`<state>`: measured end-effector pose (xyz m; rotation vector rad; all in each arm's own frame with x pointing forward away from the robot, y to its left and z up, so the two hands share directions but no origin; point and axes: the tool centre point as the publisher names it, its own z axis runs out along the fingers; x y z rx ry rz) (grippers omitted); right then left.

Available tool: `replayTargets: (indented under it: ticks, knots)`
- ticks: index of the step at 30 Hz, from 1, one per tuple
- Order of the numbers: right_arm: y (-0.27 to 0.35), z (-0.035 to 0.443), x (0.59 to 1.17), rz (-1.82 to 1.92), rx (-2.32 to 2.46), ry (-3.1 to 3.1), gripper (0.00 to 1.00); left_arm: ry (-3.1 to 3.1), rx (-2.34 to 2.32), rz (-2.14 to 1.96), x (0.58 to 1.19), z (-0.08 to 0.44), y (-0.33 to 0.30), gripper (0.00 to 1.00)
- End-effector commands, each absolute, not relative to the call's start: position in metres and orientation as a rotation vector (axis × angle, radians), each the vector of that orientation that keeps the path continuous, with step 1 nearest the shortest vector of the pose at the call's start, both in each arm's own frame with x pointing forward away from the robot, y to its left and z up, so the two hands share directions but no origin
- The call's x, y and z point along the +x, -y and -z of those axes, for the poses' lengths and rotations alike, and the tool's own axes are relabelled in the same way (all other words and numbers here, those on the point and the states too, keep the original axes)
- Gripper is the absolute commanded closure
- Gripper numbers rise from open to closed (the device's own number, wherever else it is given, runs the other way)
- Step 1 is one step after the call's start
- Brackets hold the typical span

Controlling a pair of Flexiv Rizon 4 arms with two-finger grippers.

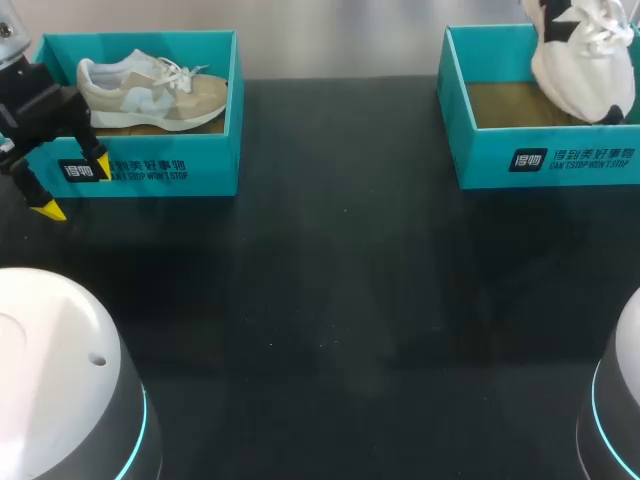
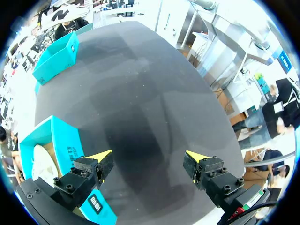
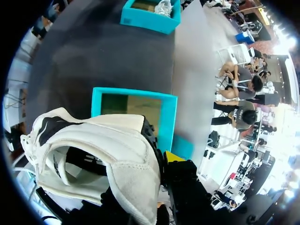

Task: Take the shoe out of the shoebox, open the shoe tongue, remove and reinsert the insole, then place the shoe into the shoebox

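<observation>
**Holding the white shoe up over its box**

Closest to us are our two round white bases, the left base (image 1: 50, 380) and the right base (image 1: 622, 400), one at each near corner. Past them the black table (image 1: 340, 300) lies wide and bare, all the way to the two boxes at the far side.

Next comes our left gripper (image 1: 75, 187) (image 2: 149, 157). It hangs at the table's left edge, by the front left corner of the left shoebox (image 1: 150, 172) (image 2: 65, 140). Its jaws stand wide, with only dark table showing between them. One yellow tip is right by the box's front wall, and we cannot tell if it touches. The other tip is out over bare table.

The left shoebox is blue-green and has no lid. A beige shoe (image 1: 150, 95) (image 2: 40, 161) lies flat inside it, with its toe toward the middle of the table.

A wide strip of bare table keeps the two boxes well apart. The right shoebox (image 1: 545, 160) (image 3: 168, 122) sits at the far right, and its brown floor shows.

The white shoe (image 1: 585, 60) (image 3: 103, 150) hangs tilted over the right part of that box. Our right gripper (image 3: 161, 159) holds the shoe at the edge of its opening. One yellow tip shows against the outside of the shoe, and the shoe hides the other.
</observation>
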<state>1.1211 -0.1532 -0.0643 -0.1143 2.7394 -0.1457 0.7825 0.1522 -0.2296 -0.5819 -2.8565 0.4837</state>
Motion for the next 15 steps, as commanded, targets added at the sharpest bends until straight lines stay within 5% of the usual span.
replayTargets:
  ticks: [1, 15]
  knots:
    - [0.173, 0.077, 1.177, 0.088, -0.142, -2.761, 1.0, 2.858, -0.583, -0.48, 0.782, 0.229, -0.153, 0.0]
    - [0.188, 0.123, 1.234, 0.088, 0.017, -2.777, 1.0, 2.858, -0.583, -0.48, 0.782, 0.229, -0.153, 0.0]
